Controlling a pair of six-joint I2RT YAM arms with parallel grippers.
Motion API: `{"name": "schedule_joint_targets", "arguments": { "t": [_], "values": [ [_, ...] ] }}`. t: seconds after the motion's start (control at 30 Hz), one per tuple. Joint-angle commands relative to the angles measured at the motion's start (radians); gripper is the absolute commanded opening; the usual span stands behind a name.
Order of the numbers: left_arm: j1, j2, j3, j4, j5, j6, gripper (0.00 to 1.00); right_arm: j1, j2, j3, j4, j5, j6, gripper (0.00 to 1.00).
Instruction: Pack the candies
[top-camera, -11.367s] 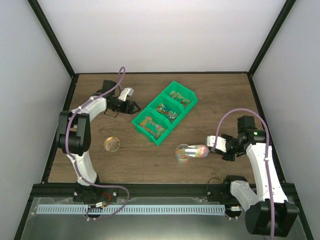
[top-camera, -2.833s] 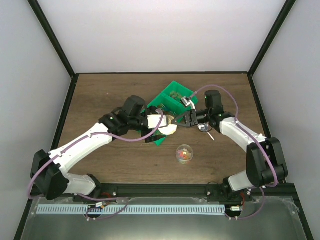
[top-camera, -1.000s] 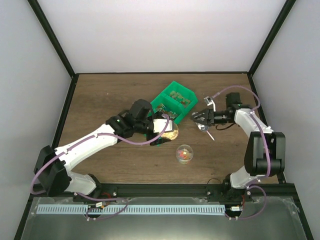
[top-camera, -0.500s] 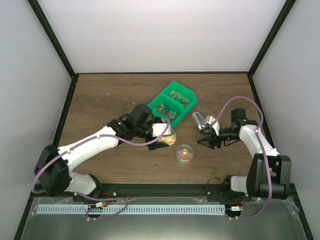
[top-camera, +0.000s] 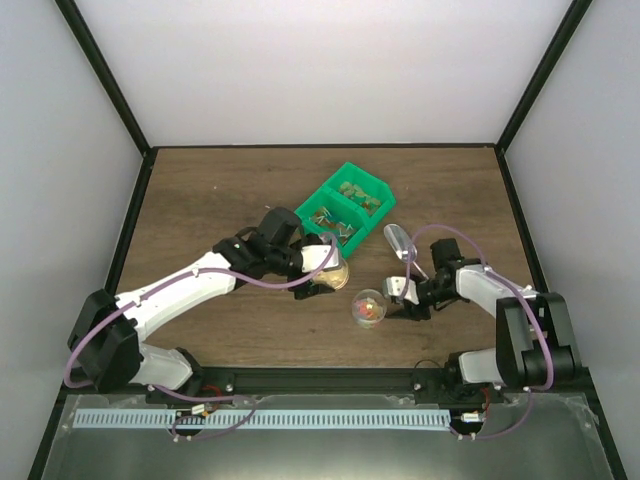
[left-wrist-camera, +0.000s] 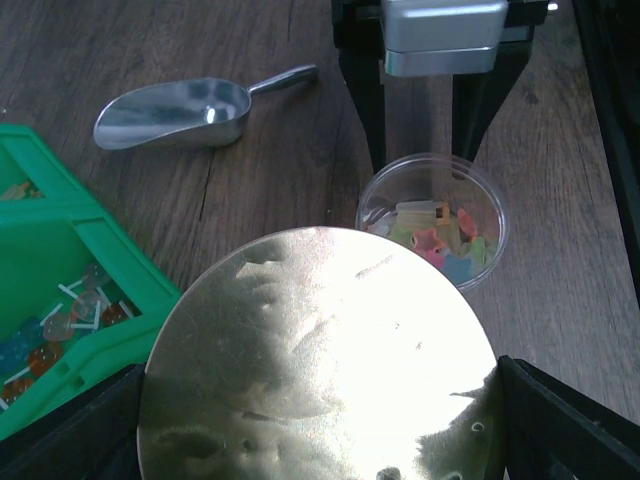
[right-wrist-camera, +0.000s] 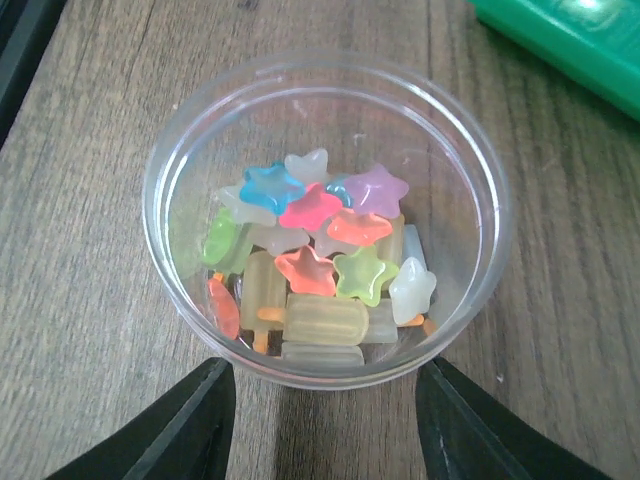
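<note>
The candies (right-wrist-camera: 310, 250) are light, hard and loose. Handle them by their clear cup (right-wrist-camera: 450, 180), thin-walled and slippery, gripping across its sides. The cup stands near-centre on the table.

- Right gripper (right-wrist-camera: 323, 400): jaws apart, cup just ahead, untouched.
- Left gripper (left-wrist-camera: 320, 440): clamped on the gold lid (left-wrist-camera: 320, 340).

Half a second earlier, the right gripper stood further right.

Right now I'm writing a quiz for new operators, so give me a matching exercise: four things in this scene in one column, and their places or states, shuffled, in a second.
Things:
1. metal scoop
2. clear cup
3. gold lid
4. green bin

Places or states:
A. held in the left end effector
B. divided into compartments
C. lying empty, gripped by nothing
D. holds star-shaped candies, just in front of the open right end effector

Pairs: 1-C, 2-D, 3-A, 4-B.
</note>
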Motion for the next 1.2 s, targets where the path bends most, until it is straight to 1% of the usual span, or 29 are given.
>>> {"name": "schedule_joint_targets", "arguments": {
  "t": [0.0, 0.07, 0.27, 0.37, 0.5, 0.6, 0.67, 0.77, 0.87, 0.97, 1.07, 1.17],
  "values": [
    [0.025, -0.017, -0.016, -0.026, 0.028, 0.010, 0.79, 0.066, 0.021, 0.005, 0.081, 0.054, 0.024, 0.52],
    [0.037, -0.028, -0.026, -0.038, 0.032, 0.020, 0.78, 0.097, 0.022, 0.014, 0.104, 0.049, 0.057, 0.52],
    [0.069, -0.073, -0.058, -0.086, 0.037, 0.045, 0.78, 0.253, 0.057, 0.061, 0.189, 0.051, 0.235, 0.53],
    [0.077, -0.103, -0.080, -0.123, 0.039, 0.088, 0.78, 0.323, 0.076, 0.067, 0.243, 0.060, 0.313, 0.53],
    [0.078, -0.150, -0.121, -0.176, 0.039, 0.154, 0.78, 0.433, 0.122, 0.099, 0.317, 0.068, 0.495, 0.53],
    [0.078, -0.172, -0.142, -0.213, 0.069, 0.176, 0.78, 0.495, 0.141, 0.106, 0.400, 0.068, 0.644, 0.54],
    [0.075, -0.173, -0.153, -0.213, 0.094, 0.176, 0.78, 0.527, 0.156, 0.112, 0.415, 0.096, 0.699, 0.56],
    [0.061, -0.149, -0.154, -0.204, 0.112, 0.175, 0.78, 0.515, 0.150, 0.118, 0.365, 0.085, 0.708, 0.57],
    [0.037, -0.112, -0.155, -0.199, 0.120, 0.186, 0.78, 0.451, 0.104, 0.130, 0.301, 0.063, 0.702, 0.59],
    [0.013, -0.078, -0.164, -0.153, 0.106, 0.172, 0.78, 0.379, 0.068, 0.159, 0.243, 0.037, 0.743, 0.62],
    [-0.001, -0.041, -0.158, -0.116, 0.108, 0.139, 0.79, 0.336, 0.050, 0.196, 0.222, 0.032, 0.869, 0.63],
    [-0.011, -0.013, -0.157, -0.090, 0.117, 0.125, 0.79, 0.303, 0.029, 0.213, 0.237, -0.002, 1.042, 0.66]
  ]
}}
